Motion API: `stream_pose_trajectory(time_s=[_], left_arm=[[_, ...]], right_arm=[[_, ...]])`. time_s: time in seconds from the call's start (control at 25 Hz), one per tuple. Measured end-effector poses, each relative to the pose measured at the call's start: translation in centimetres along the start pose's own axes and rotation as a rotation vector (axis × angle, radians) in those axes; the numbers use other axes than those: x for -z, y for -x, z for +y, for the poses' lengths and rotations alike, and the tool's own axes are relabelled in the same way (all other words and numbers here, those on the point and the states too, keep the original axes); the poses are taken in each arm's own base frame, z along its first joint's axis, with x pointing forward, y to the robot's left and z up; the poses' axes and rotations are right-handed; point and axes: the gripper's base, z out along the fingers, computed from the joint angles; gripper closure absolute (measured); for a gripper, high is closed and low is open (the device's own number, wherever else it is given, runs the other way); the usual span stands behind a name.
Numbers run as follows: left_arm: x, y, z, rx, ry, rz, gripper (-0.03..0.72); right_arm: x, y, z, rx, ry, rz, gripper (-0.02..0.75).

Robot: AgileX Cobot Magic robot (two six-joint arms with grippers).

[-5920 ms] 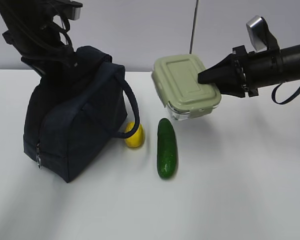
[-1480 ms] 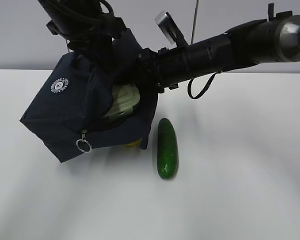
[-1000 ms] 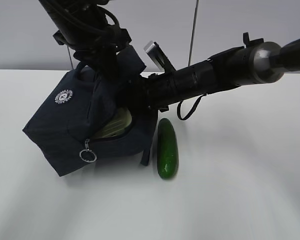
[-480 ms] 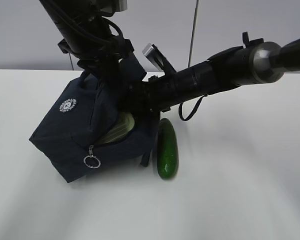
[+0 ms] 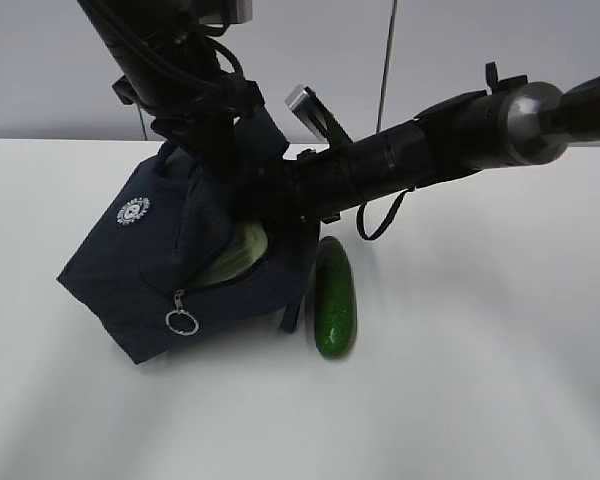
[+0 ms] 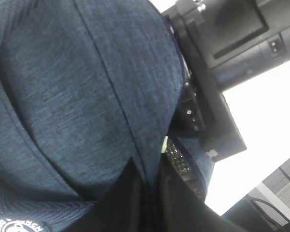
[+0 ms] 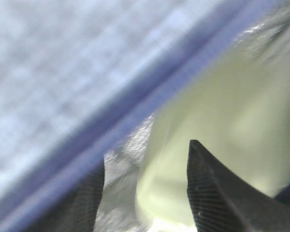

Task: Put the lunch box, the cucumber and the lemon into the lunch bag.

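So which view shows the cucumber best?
The exterior view: the whole cucumber lies on the table beside the lunch bag. The left wrist view shows mostly bag fabric, the right wrist view the bag's inside; neither shows it.

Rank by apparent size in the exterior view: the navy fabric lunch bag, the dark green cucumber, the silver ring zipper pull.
1. Boxy navy fabric lunch bag, by far the largest.
2. Dark green smooth cucumber, much smaller than the bag.
3. Silver ring zipper pull, smallest.
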Motion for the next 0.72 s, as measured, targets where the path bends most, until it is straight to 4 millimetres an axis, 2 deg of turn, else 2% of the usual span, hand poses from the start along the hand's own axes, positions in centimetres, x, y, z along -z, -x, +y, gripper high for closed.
stream_pose_trajectory(time_s=[0.16,0.48,0.72], left_arm=[[0.0,0.0,0.3,-0.002,0.016,0.003,0.683],[0.7,0.0,2.7,0.056,0.026,-0.014,0.683],[1.1,-0.1,4.3,0.087,0.038,-0.025,0.683]], right_arm=[[0.0,0.1,0.4,-0.007,0.037,0.003,0.325],[0.4,-0.1,1.0,-0.014,0.119,0.032,0.323],[1.7,1.4,1.8,0.019,0.187,0.028,0.323]])
